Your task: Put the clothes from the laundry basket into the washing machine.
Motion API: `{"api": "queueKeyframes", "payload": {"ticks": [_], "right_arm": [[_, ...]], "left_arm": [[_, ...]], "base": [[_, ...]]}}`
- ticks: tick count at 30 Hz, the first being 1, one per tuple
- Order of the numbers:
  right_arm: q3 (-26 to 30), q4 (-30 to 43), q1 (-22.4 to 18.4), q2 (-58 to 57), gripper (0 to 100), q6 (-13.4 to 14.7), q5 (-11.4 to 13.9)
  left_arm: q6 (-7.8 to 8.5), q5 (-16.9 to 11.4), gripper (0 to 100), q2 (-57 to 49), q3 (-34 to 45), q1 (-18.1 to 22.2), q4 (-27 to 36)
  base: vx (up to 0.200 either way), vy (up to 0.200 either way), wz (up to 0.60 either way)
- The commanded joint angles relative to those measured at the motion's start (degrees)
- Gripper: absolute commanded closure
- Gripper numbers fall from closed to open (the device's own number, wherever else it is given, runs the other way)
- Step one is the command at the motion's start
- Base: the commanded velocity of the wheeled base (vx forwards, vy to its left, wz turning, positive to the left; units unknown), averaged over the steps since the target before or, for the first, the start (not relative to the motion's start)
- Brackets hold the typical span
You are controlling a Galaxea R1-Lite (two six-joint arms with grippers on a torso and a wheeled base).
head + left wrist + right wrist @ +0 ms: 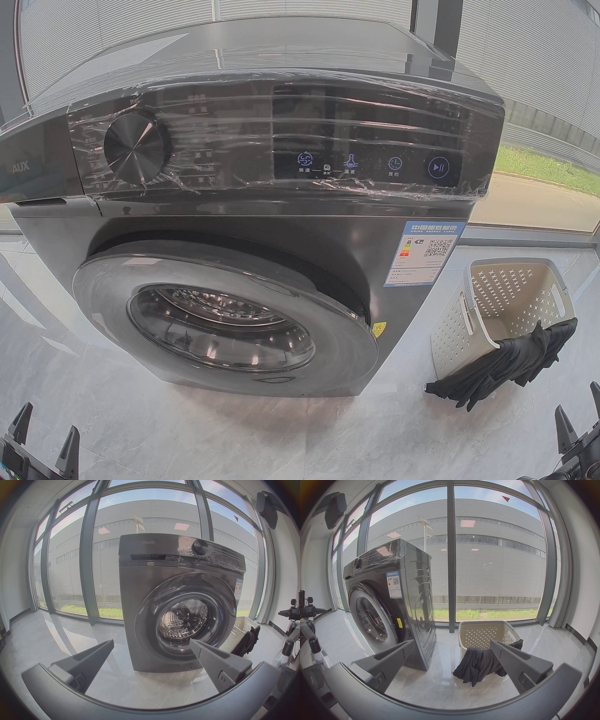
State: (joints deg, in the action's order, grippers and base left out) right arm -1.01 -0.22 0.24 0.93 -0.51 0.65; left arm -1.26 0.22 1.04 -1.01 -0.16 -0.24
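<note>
I am facing the washing machine [250, 219], with the laundry waiting off to my right.
I am holding my left tool [47, 431] and right tool [578, 412] spread apart, gripping nothing. The laundry basket [519, 265] is standing on the floor just beside the washing machine, to its right from where I stand. The black clothes [506, 369] are draping over its near rim and trailing toward me. My right tool is sitting nearer them, so I am judging that arm the one to reach.
</note>
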Motion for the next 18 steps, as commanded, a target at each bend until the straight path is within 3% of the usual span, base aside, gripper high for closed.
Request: {"api": "queueKeyframes", "payload": {"ticks": [1,8,11,18], "right_arm": [[1.01,-0.04,0.02,-0.93,0,-0.02,0.06],[1.01,-0.04,0.02,-0.93,0,-0.02,0.06],[1.01,-0.04,0.02,-0.93,0,-0.02,0.06],[1.01,-0.04,0.02,-0.93,0,-0.02,0.06]], "left_arm": [[0.03,0.04,0,-1.04,0.92,-0.02,-0.02],[0.73,-0.04,0,-1.04,0.92,-0.02,0.07],[2.05,-0.22,0,-1.04,0.92,-0.02,0.07],[2.13,-0.31,0,-1.04,0.92,0.07,0.07]], "base": [[0.000,0.200,0.00],[0.000,0.200,0.00],[-0.200,0.200,0.00],[0.000,0.000,0.00]]}}
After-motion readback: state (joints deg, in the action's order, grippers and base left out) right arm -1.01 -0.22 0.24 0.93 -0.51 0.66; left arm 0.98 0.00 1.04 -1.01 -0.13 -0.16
